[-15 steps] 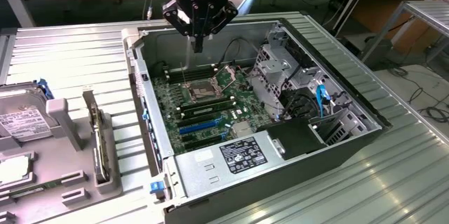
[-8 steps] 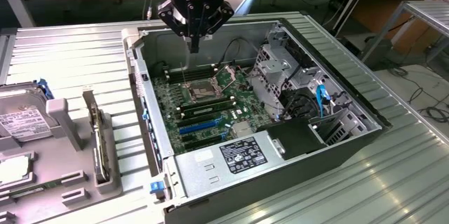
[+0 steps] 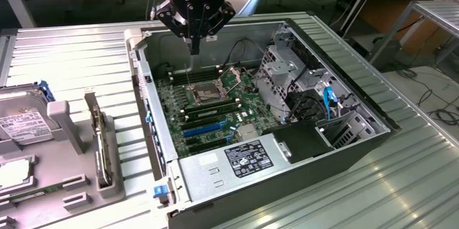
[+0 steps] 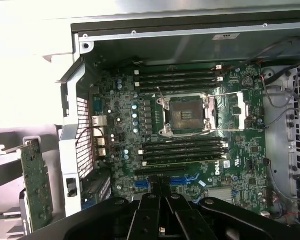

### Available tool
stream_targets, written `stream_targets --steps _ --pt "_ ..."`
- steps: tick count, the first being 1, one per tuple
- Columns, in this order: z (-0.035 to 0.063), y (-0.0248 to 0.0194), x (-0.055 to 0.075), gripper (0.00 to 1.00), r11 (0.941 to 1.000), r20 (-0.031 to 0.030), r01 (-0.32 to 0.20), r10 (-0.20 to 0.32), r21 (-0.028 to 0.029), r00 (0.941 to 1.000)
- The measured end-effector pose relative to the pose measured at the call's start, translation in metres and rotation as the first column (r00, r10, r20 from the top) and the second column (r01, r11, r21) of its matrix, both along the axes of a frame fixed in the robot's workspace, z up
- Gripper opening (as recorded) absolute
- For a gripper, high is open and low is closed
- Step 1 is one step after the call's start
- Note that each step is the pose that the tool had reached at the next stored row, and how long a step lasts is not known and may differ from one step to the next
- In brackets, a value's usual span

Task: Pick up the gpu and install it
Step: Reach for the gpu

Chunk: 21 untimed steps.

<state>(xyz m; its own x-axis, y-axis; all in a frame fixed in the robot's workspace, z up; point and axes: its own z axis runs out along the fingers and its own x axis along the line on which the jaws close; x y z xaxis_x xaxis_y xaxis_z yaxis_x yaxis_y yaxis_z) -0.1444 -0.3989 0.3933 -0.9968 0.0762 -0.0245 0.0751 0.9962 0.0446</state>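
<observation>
In the exterior view the hand (image 3: 193, 46) is hovering over the far end of the open computer case (image 3: 154, 127), above the motherboard (image 3: 215, 108) and close to the CPU socket (image 3: 204, 93). The gpu (image 3: 102, 137) is standing on edge in a grey holder (image 3: 68, 124) on the desk (image 3: 72, 51), outside the case toward the exterior view's left and well apart from the hand. My worry here is the crossing. A low sideways pass toward the card could clip the case wall or the socket's lever wires. The card is also sitting thin and upright near a hard drive (image 3: 21, 121) and a memory stick (image 3: 32, 192), so a slightly misplaced grasp could tilt it in its slot or land on a neighbour. Later, the blue expansion slot (image 3: 204, 128) is lying tight among other slots, so a skewed card could jam or scrape the board. The fingers are pressing together with nothing between them, and they are touching nothing. In the wrist view the hand (image 4: 161, 200) is showing as black fingers drawn together and empty, looking down on the motherboard. The gpu (image 4: 36, 185) is appearing beyond the case wall as what is probably its green board face, though it is cut off at the edge.
</observation>
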Motion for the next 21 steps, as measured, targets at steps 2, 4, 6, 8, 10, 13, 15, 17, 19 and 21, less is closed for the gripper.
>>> stream_targets --steps 2,4,6,8,10,13,15,17,19,21 --pt "0.0000 0.0000 -0.002 0.11 1.0000 0.0000 0.000 0.000 0.0000 1.0000" --pt "0.0000 0.0000 -0.003 0.11 1.0000 0.0000 0.000 0.000 0.0000 1.0000" --pt "0.0000 0.0000 -0.006 0.11 1.0000 0.0000 0.000 0.000 -0.0001 1.0000" --pt "0.0000 0.0000 -0.009 0.11 1.0000 0.0000 0.000 0.000 0.0000 1.0000" --pt "0.0000 0.0000 -0.011 0.11 1.0000 0.0000 0.000 0.000 0.0000 1.0000" --pt "0.0000 0.0000 -0.014 0.11 1.0000 0.0000 0.000 0.000 0.0000 1.0000" --pt "0.0000 0.0000 -0.017 0.11 1.0000 0.0000 0.000 0.000 0.0000 1.0000" --pt "0.0000 0.0000 -0.020 0.11 1.0000 0.0000 0.000 0.000 0.0000 1.0000" --pt "0.0000 0.0000 -0.022 0.11 1.0000 0.0000 0.000 0.000 0.0001 1.0000" --pt "0.0000 0.0001 -0.023 0.11 1.0000 0.0000 0.000 0.000 0.0000 1.0000"
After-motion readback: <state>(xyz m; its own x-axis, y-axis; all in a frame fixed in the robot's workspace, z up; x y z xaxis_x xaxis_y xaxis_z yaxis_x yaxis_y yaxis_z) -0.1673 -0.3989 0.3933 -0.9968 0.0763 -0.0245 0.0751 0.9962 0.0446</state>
